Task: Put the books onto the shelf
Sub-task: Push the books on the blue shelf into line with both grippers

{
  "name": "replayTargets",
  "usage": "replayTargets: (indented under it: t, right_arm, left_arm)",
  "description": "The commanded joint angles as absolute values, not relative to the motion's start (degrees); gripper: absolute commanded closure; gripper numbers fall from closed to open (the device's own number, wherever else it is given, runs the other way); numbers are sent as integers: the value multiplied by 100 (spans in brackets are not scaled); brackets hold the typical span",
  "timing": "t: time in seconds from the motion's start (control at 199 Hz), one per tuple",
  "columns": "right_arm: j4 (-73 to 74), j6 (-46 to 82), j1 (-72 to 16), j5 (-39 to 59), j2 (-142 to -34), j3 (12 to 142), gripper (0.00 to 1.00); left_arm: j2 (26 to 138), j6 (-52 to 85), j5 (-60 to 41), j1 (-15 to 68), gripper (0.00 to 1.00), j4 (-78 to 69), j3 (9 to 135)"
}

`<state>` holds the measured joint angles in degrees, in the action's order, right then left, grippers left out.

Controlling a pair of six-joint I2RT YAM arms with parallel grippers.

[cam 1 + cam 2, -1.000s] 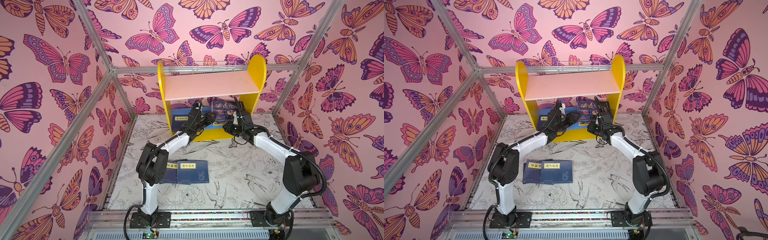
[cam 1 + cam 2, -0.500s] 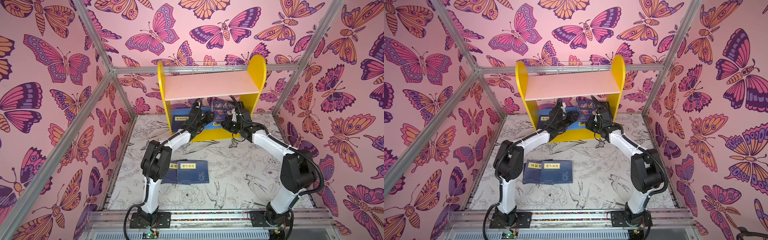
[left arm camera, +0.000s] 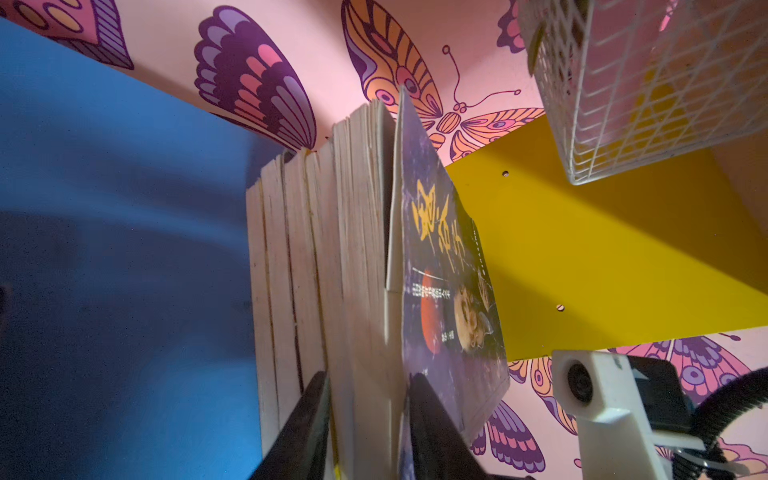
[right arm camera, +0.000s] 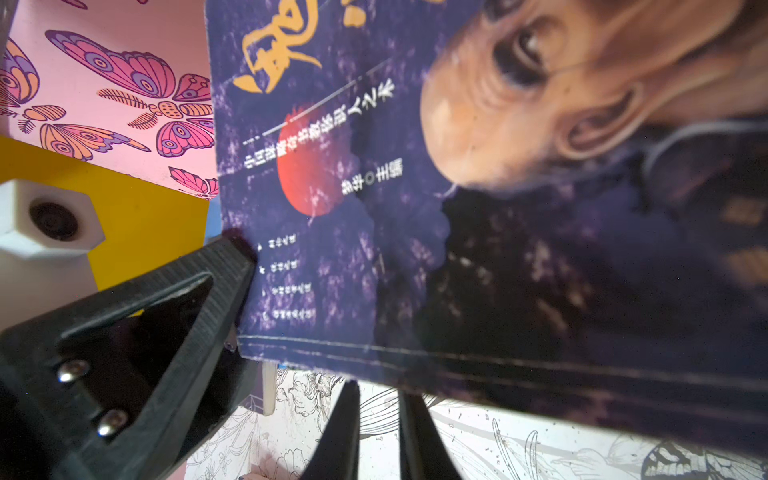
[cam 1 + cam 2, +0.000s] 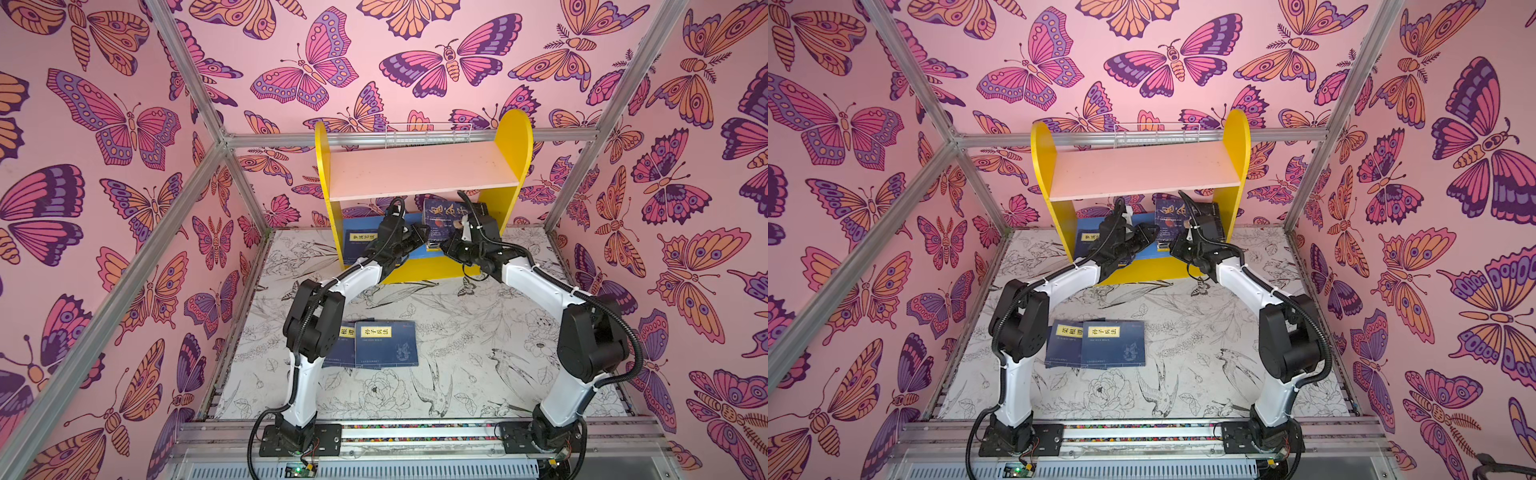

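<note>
The shelf (image 5: 419, 174) stands at the back, and several books (image 3: 299, 249) stand in a row on its blue lower board (image 3: 104, 208). At the end of the row is a dark book with a portrait (image 4: 457, 187), seen in both top views (image 5: 446, 214) (image 5: 1173, 216). My left gripper (image 3: 368, 378) (image 5: 422, 236) is shut on that dark book, one finger (image 4: 174, 307) flat on its cover. My right gripper (image 4: 380, 386) (image 5: 448, 245) sits just below the book's lower edge, fingers a narrow gap apart and empty. Another navy book (image 5: 359, 245) lies in the shelf's left half.
Two navy books with yellow labels (image 5: 386, 343) (image 5: 1065, 343) lie overlapping on the patterned table between the arm bases. A white wire rack (image 3: 644, 83) (image 5: 428, 135) hangs behind the upper board. Yellow side panels (image 3: 602, 249) and the upper board close in the space round both grippers.
My left gripper's jaws have closed in on the dark book at the end of the row, and that arm's elbow has shifted. The right gripper has barely moved.
</note>
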<state>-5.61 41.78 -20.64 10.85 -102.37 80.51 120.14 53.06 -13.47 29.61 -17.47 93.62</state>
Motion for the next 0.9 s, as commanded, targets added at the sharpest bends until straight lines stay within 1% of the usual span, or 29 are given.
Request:
replayTargets:
  t: [0.0,0.562,0.898]
  right_arm:
    - [-420,4131,-1997,813,-10277,8293,83]
    - [-308,4216,-1905,817,-10244,8281,84]
    - [-189,4342,-1900,865,-10184,8145,84]
  left_arm:
    - [12138,5352,-1439,2962,65,-1664,9402]
    - [12065,5521,-1573,3146,66,-1635,9352]
    - [11974,5450,-1354,3230,65,-1372,9427]
